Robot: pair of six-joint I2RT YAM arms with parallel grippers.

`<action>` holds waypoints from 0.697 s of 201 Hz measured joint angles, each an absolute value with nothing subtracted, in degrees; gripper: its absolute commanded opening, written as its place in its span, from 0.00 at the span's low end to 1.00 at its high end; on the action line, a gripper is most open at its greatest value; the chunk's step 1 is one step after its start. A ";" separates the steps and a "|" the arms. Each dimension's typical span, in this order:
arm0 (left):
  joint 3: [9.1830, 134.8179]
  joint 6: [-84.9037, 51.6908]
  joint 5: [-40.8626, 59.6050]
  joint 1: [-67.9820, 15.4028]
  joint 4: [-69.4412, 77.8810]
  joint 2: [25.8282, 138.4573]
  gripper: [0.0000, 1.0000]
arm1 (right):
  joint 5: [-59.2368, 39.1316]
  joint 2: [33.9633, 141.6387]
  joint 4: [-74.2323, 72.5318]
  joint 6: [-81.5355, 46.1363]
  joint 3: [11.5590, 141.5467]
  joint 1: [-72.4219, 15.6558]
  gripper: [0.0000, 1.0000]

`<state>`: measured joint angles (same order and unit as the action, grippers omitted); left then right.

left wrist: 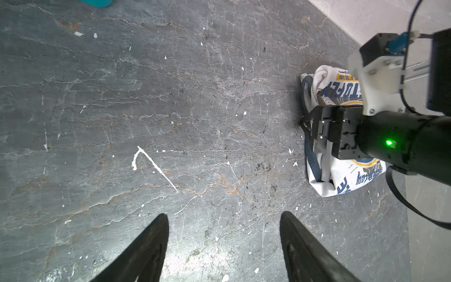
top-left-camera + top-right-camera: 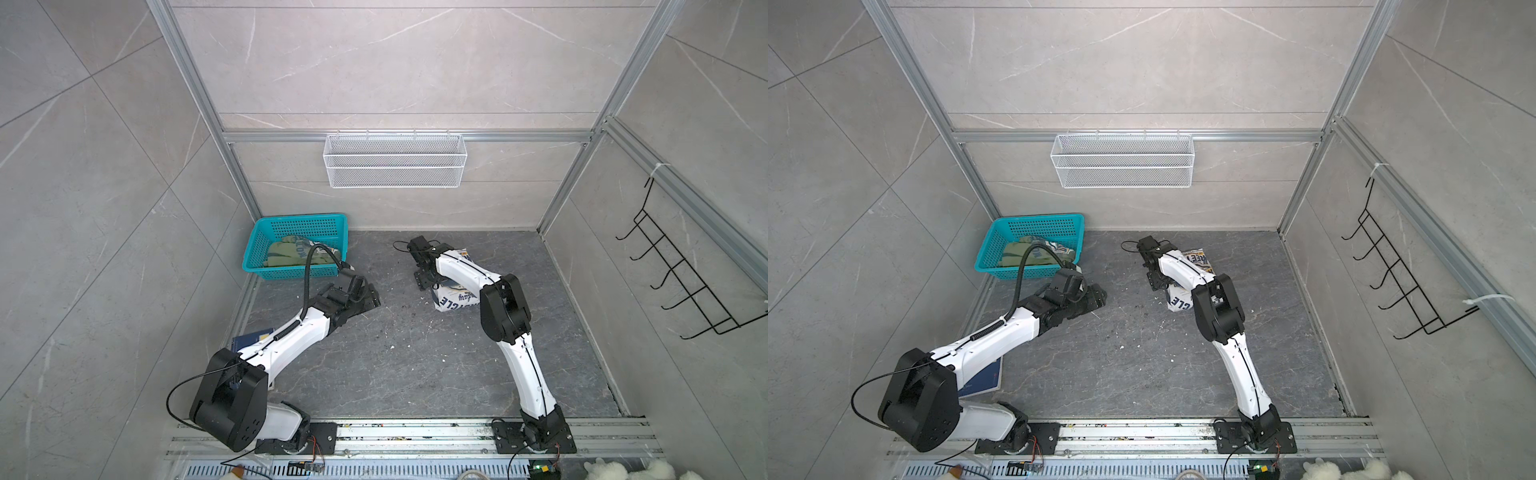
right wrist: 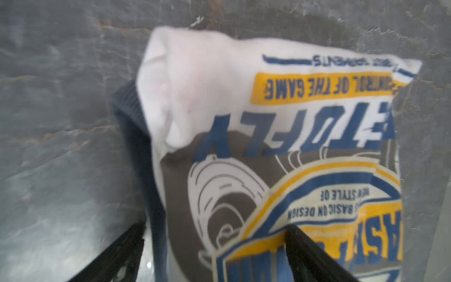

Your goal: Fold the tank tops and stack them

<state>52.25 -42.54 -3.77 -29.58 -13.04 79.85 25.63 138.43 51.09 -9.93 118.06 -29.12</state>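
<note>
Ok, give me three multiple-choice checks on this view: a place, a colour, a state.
1. Where is the green tank top? A in the teal basket; B on the wire shelf; C on the hooks.
2. The white tank top has trim that is: A red; B navy; C grey.
3. The left tool is: A shut on cloth; B shut on a book; C open, empty.
Key: A, it lies bunched inside the basket; B, dark blue edging shows; C, its fingers stand apart over bare table.
</note>
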 measured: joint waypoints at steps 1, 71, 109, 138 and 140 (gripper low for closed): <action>52.27 -42.48 -3.84 -29.58 -13.04 79.85 0.75 | 25.65 138.45 51.11 -9.96 118.10 -29.08 0.87; 52.25 -41.52 -5.85 -29.50 -13.30 78.19 0.75 | 25.32 140.14 51.57 -3.27 120.46 -18.96 0.75; 52.25 -40.91 -6.66 -29.19 -13.78 76.84 0.75 | 25.23 142.43 52.07 0.84 124.75 -16.51 0.75; 52.25 -40.40 -7.46 -28.95 -14.33 76.44 0.76 | 23.73 141.05 52.05 0.93 123.37 -16.21 0.85; 52.23 -40.38 -7.46 -28.93 -14.37 76.42 0.76 | 23.53 140.73 52.01 0.97 122.80 -16.23 0.85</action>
